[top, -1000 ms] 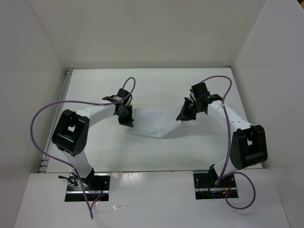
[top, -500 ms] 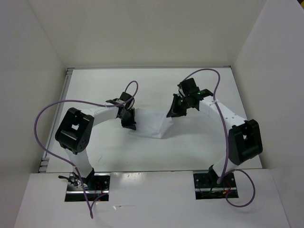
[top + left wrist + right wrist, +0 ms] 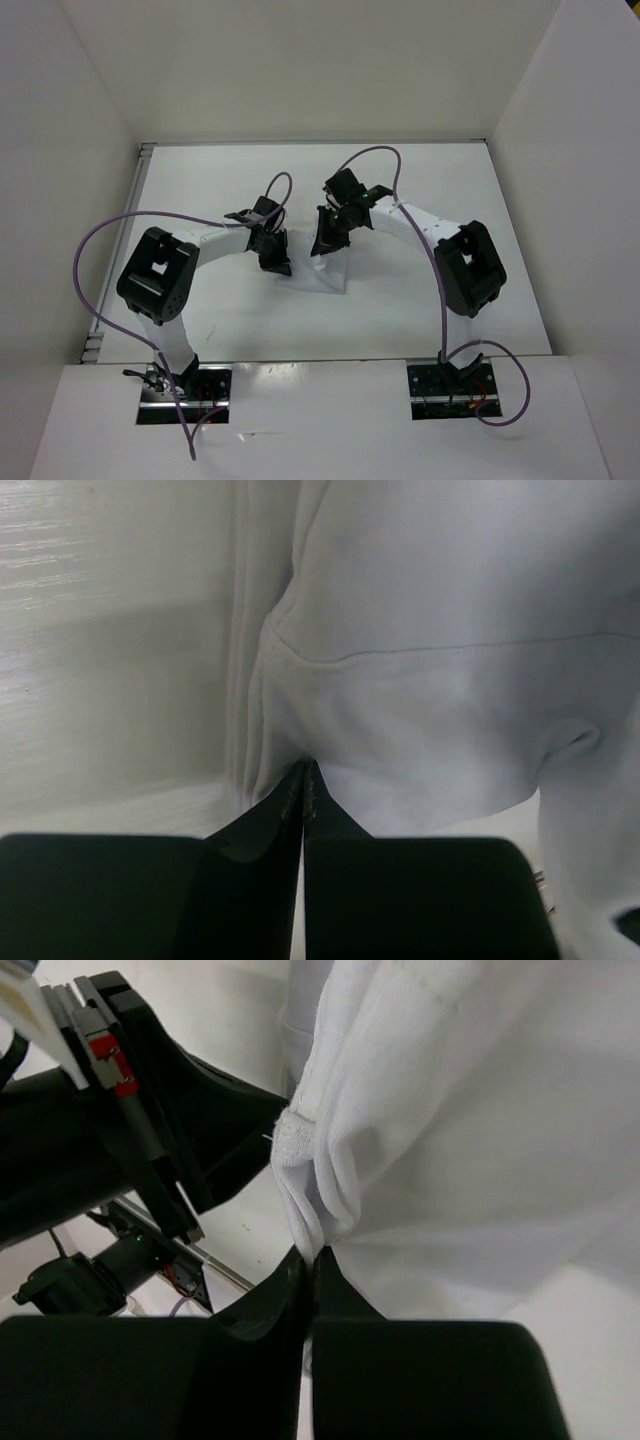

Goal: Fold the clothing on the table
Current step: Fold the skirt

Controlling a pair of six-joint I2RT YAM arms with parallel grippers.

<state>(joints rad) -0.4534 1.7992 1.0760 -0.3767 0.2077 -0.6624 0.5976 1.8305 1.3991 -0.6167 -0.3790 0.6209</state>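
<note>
1. the clothing (image 3: 322, 275) is a small white piece of thin, soft cloth near the middle of the table (image 3: 430, 190), gathered between the two grippers.
2. from above it almost blends into the white top. only a faint shaded lower edge marks it out.
3. the left gripper (image 3: 276, 262) is clenched on the clothing's left side. in the left wrist view its black fingers (image 3: 265, 815) meet at a point with a pinch of cloth between the tips.
4. the right gripper (image 3: 323, 246) is clamped tight on the right side. its fingers (image 3: 270, 1305) pinch a bunched bit of hem.
5. in the left wrist view the cloth is plain pale grey-white. a fine stitched seam runs across it, and narrow upright folds stack along its left edge.
6. in the right wrist view it spreads as a smooth sheet, and a thicker rolled hem crumples just above the fingertips.
7. the two grippers stand near each other, the left one showing just beyond the cloth in the right wrist view.
</note>
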